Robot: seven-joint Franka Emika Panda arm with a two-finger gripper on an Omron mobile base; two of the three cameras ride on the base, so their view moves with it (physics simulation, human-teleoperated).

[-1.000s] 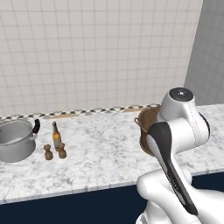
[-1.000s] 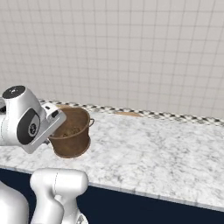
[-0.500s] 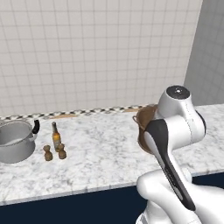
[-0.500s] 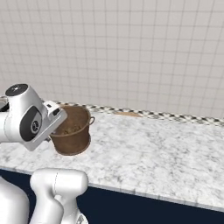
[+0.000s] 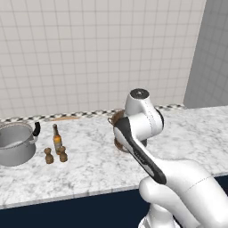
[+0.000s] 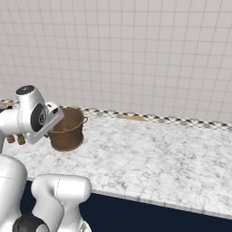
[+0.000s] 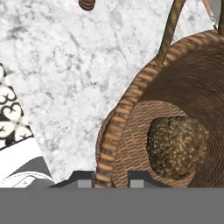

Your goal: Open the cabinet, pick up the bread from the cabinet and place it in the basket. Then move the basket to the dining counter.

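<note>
My claw [image 7: 106, 180] is pinched on the rim of the basket [image 7: 131, 131], one fingertip either side of the wall. The bread [image 7: 176, 147] lies inside, on the basket's floor.

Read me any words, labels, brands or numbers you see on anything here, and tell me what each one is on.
None can be read.
Brown glass bottle with black cap: a pale label, too small and blurred to read.
Grey steel pot, round brown woven basket, dark brown lumpy bread roll: no writing visible.
</note>
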